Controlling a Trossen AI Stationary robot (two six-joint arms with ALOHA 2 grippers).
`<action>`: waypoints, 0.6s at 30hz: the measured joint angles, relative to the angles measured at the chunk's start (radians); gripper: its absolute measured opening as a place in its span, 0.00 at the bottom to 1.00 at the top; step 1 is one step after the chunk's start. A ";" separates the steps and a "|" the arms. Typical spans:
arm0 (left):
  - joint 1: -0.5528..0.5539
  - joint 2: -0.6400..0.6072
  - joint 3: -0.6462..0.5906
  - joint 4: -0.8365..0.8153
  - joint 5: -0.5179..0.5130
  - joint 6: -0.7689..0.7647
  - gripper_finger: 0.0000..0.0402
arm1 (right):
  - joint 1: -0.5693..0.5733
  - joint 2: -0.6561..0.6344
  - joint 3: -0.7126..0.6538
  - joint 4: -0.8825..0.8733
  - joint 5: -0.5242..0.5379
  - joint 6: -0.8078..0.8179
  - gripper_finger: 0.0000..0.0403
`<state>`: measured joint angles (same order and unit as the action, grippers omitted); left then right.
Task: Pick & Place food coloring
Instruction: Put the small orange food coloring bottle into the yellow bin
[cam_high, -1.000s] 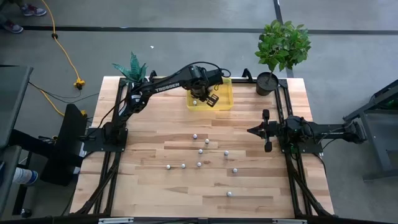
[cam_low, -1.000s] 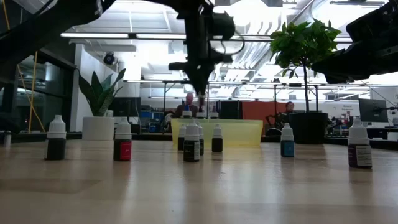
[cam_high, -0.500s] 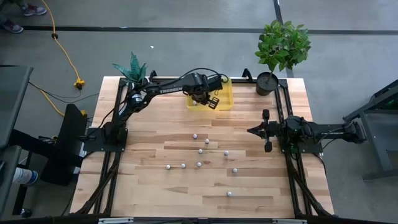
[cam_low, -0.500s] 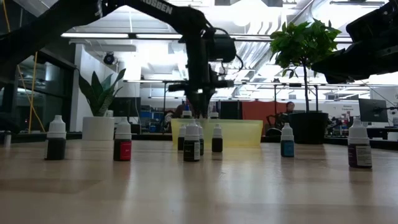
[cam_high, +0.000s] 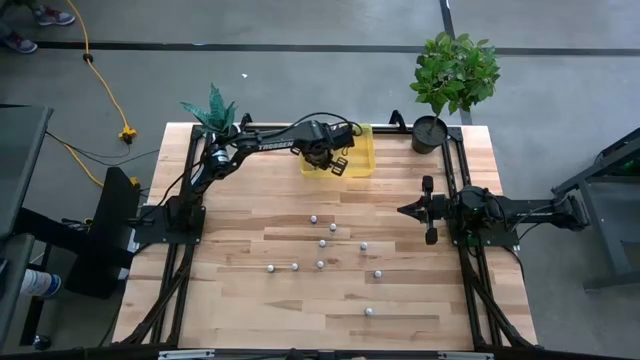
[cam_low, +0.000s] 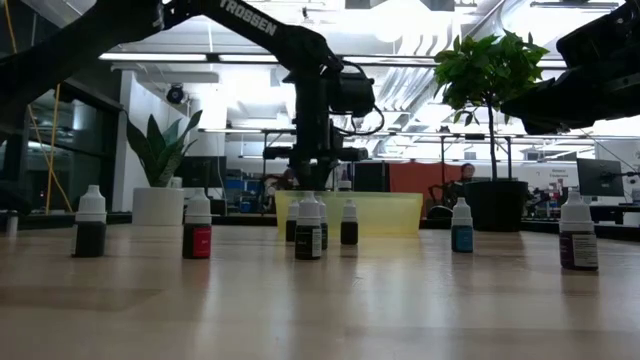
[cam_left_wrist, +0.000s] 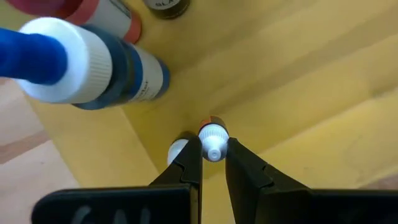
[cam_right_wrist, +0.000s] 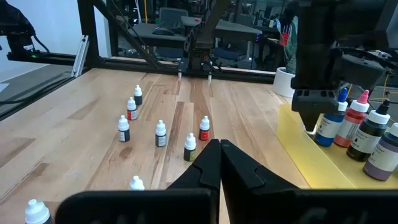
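Observation:
Several small white-capped food coloring bottles (cam_high: 322, 243) stand upright on the wooden table. The translucent yellow tray (cam_high: 362, 168) sits at the far edge and holds larger bottles, one blue-capped (cam_left_wrist: 81, 62). My left gripper (cam_left_wrist: 213, 146) reaches down into the tray, shut on a tiny bottle (cam_left_wrist: 213, 138). Another white cap (cam_left_wrist: 176, 150) shows just beside one finger. My right gripper (cam_high: 428, 210) waits shut at the table's right side, holding nothing. My left gripper pinches the tiny bottle's white cap (cam_left_wrist: 214, 133) between its two fingertips, coming steeply from above. The bottle stands upright, nozzle up, over the tray's floor. Whether its base rests on the floor I cannot tell.
A potted plant (cam_high: 455, 75) in a black pot (cam_high: 429, 133) stands at the far right corner, and a small plant (cam_high: 213, 108) at the far left. The table's near half holds several bottles.
My left gripper has sunk from above the tray down into it, still shut on the tiny bottle, with a slight roll of the wrist. The bottles on the table have stayed where they were.

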<state>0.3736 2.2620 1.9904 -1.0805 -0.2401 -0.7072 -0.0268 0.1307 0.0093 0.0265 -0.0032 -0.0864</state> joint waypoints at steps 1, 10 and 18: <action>0.000 0.000 -0.007 0.007 0.000 0.003 0.08 | 0.000 0.000 0.000 0.000 0.000 0.000 0.00; 0.000 0.000 -0.031 0.036 0.018 0.022 0.08 | 0.000 0.000 0.000 0.000 0.000 0.000 0.00; 0.000 0.000 -0.031 0.035 0.043 0.056 0.17 | 0.000 0.000 0.000 0.000 0.000 0.000 0.00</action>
<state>0.3733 2.2616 1.9591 -1.0456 -0.1975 -0.6515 -0.0265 0.1307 0.0093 0.0265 -0.0032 -0.0867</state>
